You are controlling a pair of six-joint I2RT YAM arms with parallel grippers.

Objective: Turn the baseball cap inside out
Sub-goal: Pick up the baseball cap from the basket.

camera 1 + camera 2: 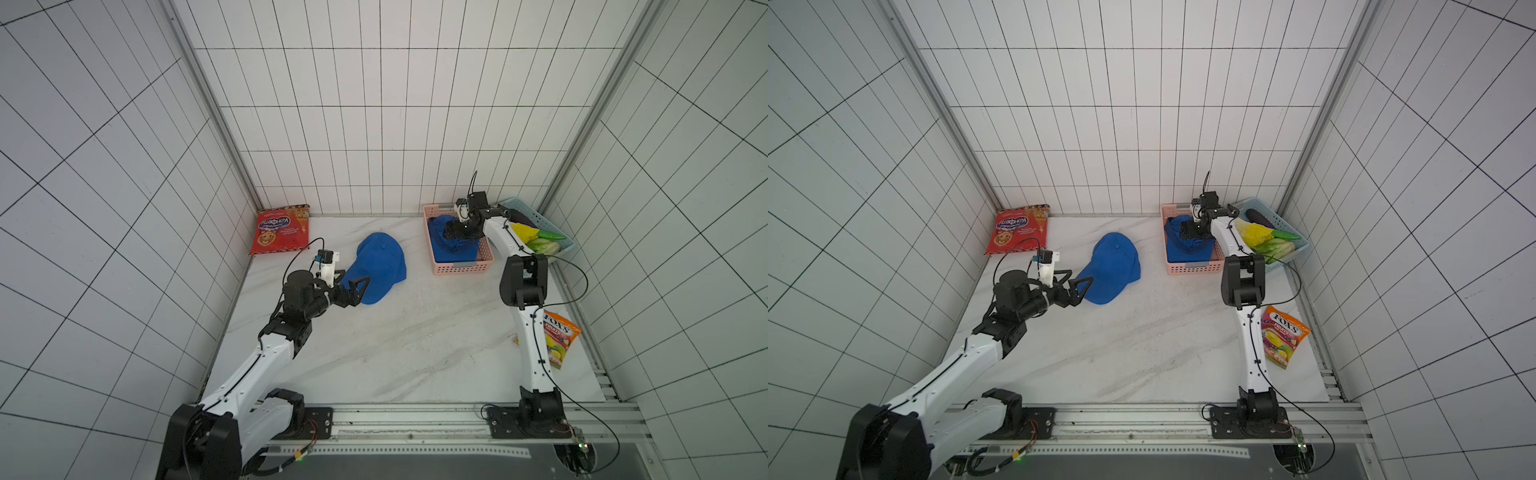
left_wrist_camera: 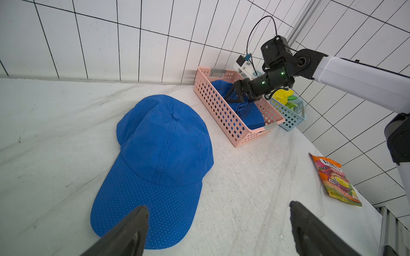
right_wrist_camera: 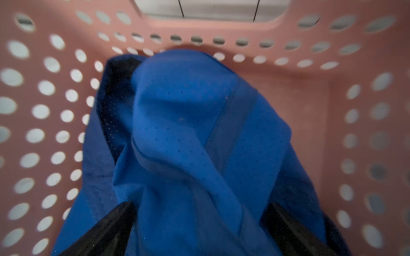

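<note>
A blue baseball cap (image 1: 380, 266) (image 1: 1113, 266) (image 2: 164, 150) lies crown up on the white table, its brim toward my left arm. My left gripper (image 1: 355, 279) (image 1: 1080, 278) (image 2: 217, 206) is open well above the brim's edge; one finger hangs over the brim and the other over bare table. A second blue cap (image 1: 455, 249) (image 3: 188, 110) lies crumpled in the pink basket (image 1: 461, 268) (image 2: 221, 110) (image 3: 199, 31). My right gripper (image 1: 446, 232) (image 1: 1185, 230) (image 3: 200, 205) reaches down into that basket, open, with a fold of the blue fabric between its spread fingers.
A red cookie bag (image 1: 280, 230) leans at the back left corner. A light blue basket (image 1: 567, 245) of vegetables stands right of the pink one. An orange candy bag (image 1: 559, 336) lies by the right edge, beside my right arm.
</note>
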